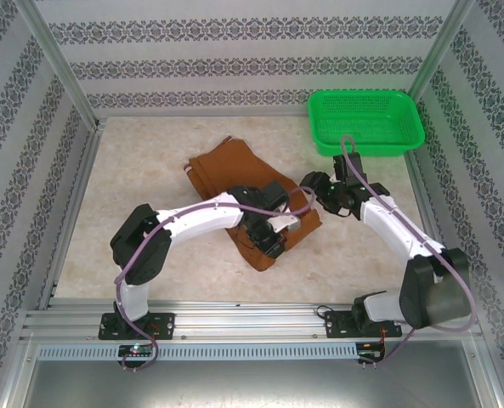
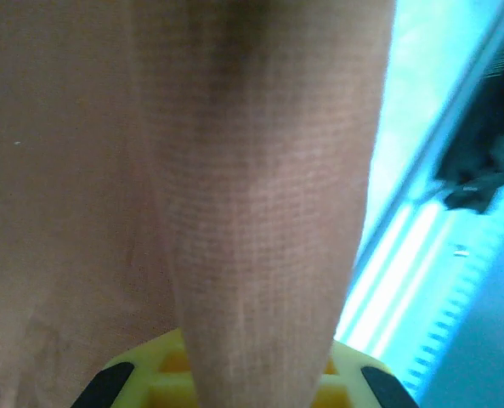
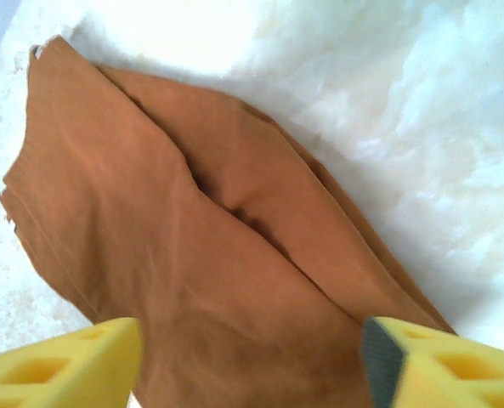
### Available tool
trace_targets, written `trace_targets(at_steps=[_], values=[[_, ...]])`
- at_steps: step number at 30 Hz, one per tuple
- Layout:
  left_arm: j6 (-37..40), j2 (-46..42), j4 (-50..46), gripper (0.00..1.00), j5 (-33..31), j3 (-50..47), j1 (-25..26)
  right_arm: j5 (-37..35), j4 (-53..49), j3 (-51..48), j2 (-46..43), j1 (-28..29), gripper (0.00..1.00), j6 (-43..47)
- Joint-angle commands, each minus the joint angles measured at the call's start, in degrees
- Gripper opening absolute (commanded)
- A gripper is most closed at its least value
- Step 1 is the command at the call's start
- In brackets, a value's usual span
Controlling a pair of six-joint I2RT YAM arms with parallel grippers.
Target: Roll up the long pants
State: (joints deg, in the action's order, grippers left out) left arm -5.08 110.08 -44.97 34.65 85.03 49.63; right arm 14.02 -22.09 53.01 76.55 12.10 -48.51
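Note:
The long pants [image 1: 222, 174] lie folded in a rust-brown heap at the middle of the table. My left gripper [image 1: 273, 242] is down on their near right part and is shut on a raised fold of the cloth [image 2: 260, 212], which runs up from between the yellow fingers [image 2: 141, 382]. My right gripper [image 1: 313, 185] hovers by the pants' right edge. In the right wrist view it stands open [image 3: 252, 365] just above the cloth [image 3: 192, 255], with nothing between its yellow pads [image 3: 73, 365].
A green plastic basket [image 1: 366, 123] stands at the back right corner. The pale marbled table [image 1: 141, 187] is bare to the left of and in front of the pants. Patterned walls and metal frame posts close in the sides and back.

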Motion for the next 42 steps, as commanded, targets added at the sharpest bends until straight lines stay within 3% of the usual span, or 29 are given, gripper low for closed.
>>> trace_targets(at_steps=[1, 4, 5, 7, 15, 22, 25, 30, 42], values=[[-0.88, 3.98, -4.57, 0.06, 17.13, 2.46, -3.61, -5.84, -5.99, 0.48, -4.44, -0.32, 0.45, 1.26], [1.49, 7.15, -8.38, 0.07, 15.44, 5.97, -3.92, -10.39, -8.47, -1.18, -9.43, -0.41, 0.02, 1.34], [2.11, 8.19, -9.36, 0.07, 15.39, 7.1, -3.92, -11.3, -9.37, -1.64, -10.82, -0.41, 0.0, 1.36], [2.32, 10.33, -11.12, 0.07, 14.74, 9.59, -3.92, -10.06, -9.54, -3.01, -13.54, -0.41, 0.0, 2.31], [2.61, 13.23, -10.44, 0.07, 22.22, 11.21, -3.92, -0.13, -10.88, -8.81, -16.38, -0.27, 0.0, 0.57], [3.92, 16.07, -11.29, 0.08, 29.7, 11.6, -3.92, 1.52, -9.56, -13.93, -19.63, 0.09, 0.0, -1.73], [4.26, 18.66, -13.21, 0.08, 28.08, 12.29, -3.93, 1.92, -8.46, -14.09, -19.45, 0.77, 0.0, -2.27], [3.62, 21.79, -15.51, 0.08, 13.45, 11.77, -3.95, 3.07, -9.74, -12.76, -17.92, 1.63, 0.0, -1.21], [1.36, 22.61, -9.32, 0.08, 13.89, 7.27, -3.92, 4.68, -11.15, -13.02, -20.05, 4.98, 0.0, -1.93]])
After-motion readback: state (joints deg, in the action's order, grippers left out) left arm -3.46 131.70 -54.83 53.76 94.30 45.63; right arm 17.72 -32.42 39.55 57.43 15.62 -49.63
